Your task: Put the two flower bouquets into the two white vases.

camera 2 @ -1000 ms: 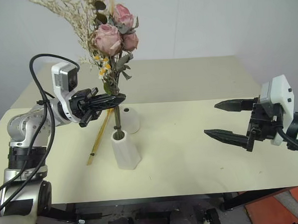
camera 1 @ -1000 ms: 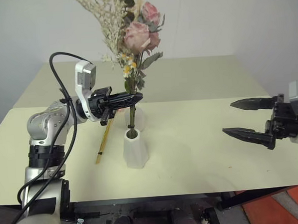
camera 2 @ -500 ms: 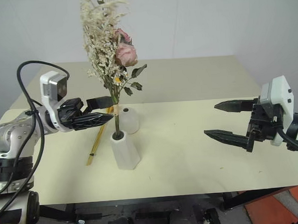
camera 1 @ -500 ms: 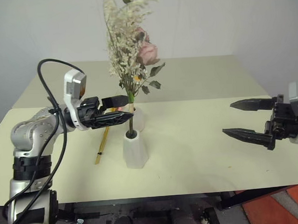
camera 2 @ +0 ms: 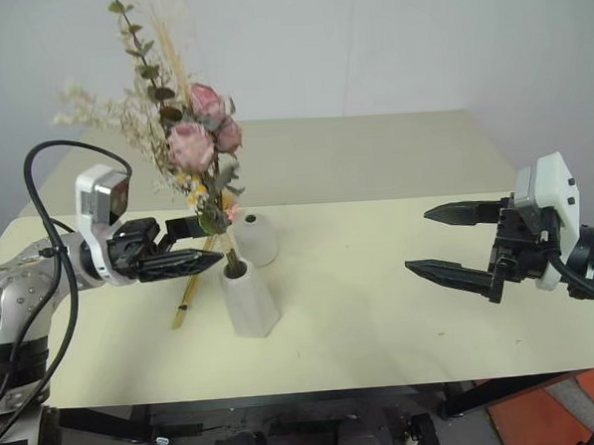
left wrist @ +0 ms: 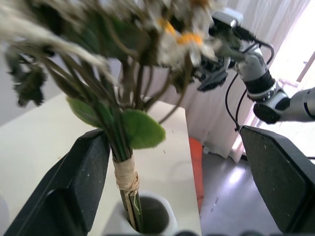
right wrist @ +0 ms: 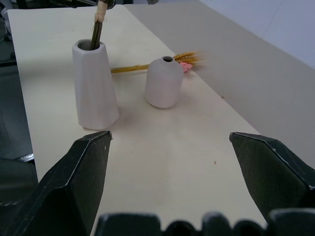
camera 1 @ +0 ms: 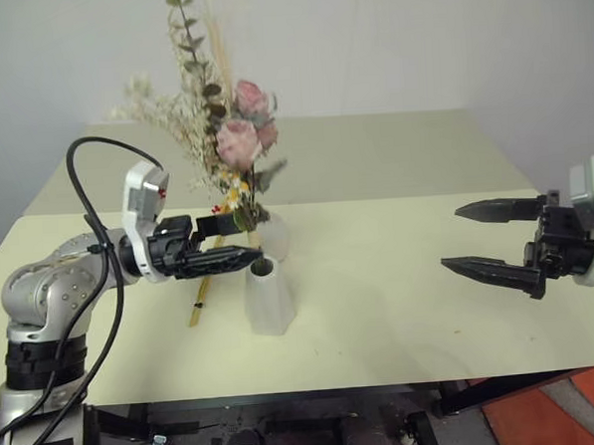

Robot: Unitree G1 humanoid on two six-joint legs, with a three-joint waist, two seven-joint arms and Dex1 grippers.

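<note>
At nine o'clock of the taller vase, left gripper has released the rose bouquet (seated); right gripper open.

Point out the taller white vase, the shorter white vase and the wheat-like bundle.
taller white vase (right wrist: 93,83), right wrist view, front of body.
shorter white vase (right wrist: 163,83), right wrist view, middle of body.
wheat-like bundle (right wrist: 130,68), right wrist view, stalks lying on table.

the left gripper, clamped on the rose bouquet's stems a second ago, now stands with its fingers spread and the stems free between them, having drawn back toward 8 o'clock. the bouquet sits lower in the tall faceted vase and leans toward 11 o'clock, its blooms turned.
</note>
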